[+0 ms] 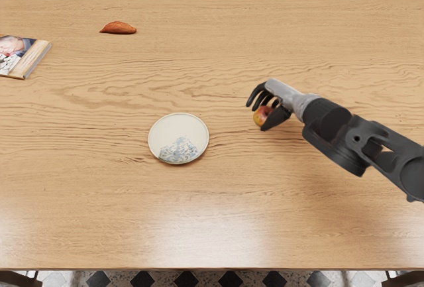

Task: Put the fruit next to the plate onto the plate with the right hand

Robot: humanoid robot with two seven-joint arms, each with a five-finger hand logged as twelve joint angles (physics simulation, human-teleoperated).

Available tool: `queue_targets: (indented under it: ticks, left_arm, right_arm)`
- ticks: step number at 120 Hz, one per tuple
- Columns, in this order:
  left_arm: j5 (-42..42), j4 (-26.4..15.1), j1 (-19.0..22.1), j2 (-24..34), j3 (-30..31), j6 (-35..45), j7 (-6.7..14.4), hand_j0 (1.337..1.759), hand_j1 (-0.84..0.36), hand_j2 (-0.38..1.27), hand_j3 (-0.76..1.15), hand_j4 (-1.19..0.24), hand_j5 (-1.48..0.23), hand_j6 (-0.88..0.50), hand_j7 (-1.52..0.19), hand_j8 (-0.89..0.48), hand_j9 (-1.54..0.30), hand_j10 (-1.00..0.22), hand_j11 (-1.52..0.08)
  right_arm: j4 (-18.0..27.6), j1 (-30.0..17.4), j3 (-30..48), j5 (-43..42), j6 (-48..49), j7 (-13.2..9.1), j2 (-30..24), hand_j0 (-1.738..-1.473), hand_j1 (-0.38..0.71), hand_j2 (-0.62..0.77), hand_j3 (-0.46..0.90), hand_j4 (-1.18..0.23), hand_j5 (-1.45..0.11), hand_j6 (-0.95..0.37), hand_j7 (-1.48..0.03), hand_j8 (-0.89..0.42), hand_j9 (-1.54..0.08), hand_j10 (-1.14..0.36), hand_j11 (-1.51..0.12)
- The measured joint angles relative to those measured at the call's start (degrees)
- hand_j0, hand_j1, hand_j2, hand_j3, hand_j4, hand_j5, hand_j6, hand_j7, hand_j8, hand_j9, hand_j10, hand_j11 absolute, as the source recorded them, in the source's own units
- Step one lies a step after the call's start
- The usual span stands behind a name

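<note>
A small red-and-yellow fruit [261, 115] lies on the wooden table to the right of a white plate [178, 138] with a blue pattern. My right hand [266, 106] reaches in from the right edge and sits over the fruit. Its dark fingers curl around the fruit from above and the thumb comes up at the fruit's near side. Part of the fruit is hidden behind the fingers. I cannot tell whether the fruit is lifted or still resting on the table. The plate holds nothing.
An orange-brown sweet potato [118, 28] lies at the far left. A magazine [22, 55] sits at the left edge. A brick wall runs behind the table's far edge.
</note>
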Motion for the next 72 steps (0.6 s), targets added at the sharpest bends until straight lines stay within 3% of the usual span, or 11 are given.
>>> queue_targets:
  ticks: [72]
  left_arm:
    - [0.0, 0.0, 0.0, 0.0, 0.0, 0.0, 0.0, 1.658, 0.34, 0.00, 0.00, -0.01, -0.02, -0.01, -0.02, -0.01, -0.02, -0.01, -0.02]
  right_arm:
    - [0.3, 1.3, 0.0, 0.0, -0.2, 0.0, 7.9, -1.657, 0.28, 0.23, 0.00, -0.62, -0.84, -0.62, -0.82, -0.40, -0.82, -0.50, -0.82]
